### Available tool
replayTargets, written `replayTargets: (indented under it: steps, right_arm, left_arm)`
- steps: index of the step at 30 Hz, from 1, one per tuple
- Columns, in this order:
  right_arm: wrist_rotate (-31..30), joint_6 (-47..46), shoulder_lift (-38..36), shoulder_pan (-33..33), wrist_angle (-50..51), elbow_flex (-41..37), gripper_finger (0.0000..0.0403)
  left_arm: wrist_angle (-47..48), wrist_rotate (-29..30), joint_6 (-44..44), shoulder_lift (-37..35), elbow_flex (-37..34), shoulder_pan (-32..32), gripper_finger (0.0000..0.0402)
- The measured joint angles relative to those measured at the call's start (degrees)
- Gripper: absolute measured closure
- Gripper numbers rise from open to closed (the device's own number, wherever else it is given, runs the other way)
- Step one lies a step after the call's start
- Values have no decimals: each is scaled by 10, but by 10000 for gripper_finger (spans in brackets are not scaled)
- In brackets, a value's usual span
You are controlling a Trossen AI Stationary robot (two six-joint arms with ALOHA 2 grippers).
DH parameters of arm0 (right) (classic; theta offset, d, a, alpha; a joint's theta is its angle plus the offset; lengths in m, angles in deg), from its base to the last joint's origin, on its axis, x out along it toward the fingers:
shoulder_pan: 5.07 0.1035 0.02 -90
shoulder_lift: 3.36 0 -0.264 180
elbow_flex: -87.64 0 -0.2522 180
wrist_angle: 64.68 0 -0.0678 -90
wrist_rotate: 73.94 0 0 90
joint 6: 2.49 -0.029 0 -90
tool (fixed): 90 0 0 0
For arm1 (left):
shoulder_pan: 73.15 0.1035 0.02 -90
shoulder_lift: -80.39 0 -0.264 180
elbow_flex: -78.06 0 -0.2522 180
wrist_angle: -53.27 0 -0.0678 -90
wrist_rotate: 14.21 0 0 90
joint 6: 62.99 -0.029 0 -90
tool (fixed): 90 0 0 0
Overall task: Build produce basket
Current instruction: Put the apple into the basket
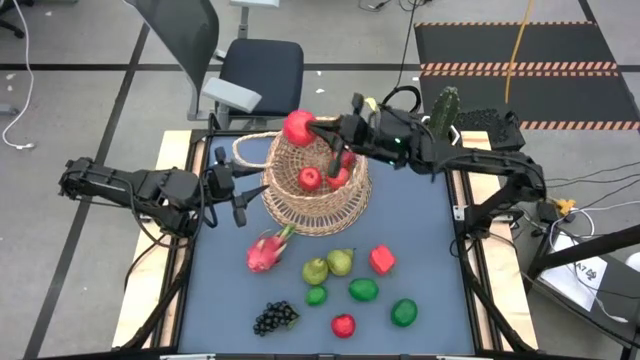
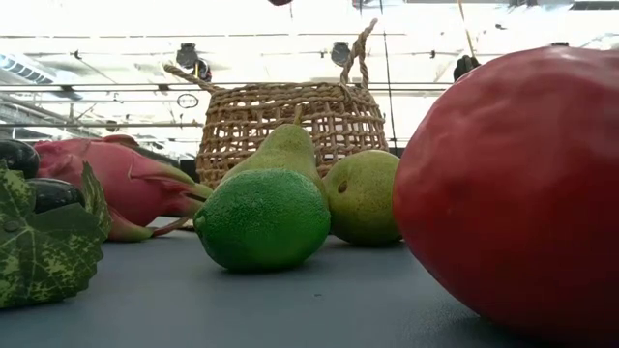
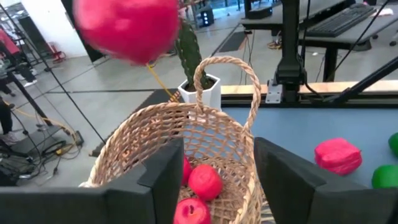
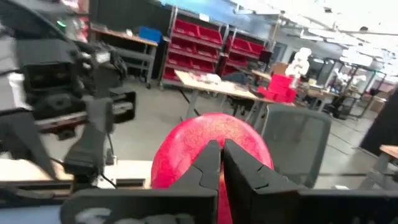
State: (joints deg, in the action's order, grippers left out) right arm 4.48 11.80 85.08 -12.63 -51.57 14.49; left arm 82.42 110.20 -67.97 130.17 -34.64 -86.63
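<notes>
- Right gripper (image 1: 318,127) reached across the wicker basket (image 1: 315,185) (upright, on the table's far half), fingers closed on a red apple (image 1: 298,127) above its rim.
- Left gripper (image 1: 240,195) hung high beside the basket, fingers part-open, gripping nothing.

One basket (image 1: 318,185) — two pears (image 1: 328,265)

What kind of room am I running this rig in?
Likely a robotics lab or workshop, not a kitchen: red parts bins on metal shelving, workbenches with a keyboard, and an office chair on a bare floor with trailing cables.
</notes>
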Motion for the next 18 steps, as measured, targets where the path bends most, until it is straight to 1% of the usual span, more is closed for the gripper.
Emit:
replayTargets:
  steps: [4, 8, 13, 18]
  right_arm:
    - [29, -1, 46, -14, 43, 65, 403]
    - [31, -1, 81, -21, 73, 110, 403]
    - [50, -14, 103, -29, 101, 125, 403]
    - [59, -31, 111, -34, 132, 125, 403]
  left_arm:
    - [19, 0, -3, -5, 0, 0, 225]
    - [4, 2, -13, -21, -25, 0, 239]
    - [-72, 4, -50, -73, -81, 1, 262]
    - [-98, 5, -69, -119, -123, 1, 286]
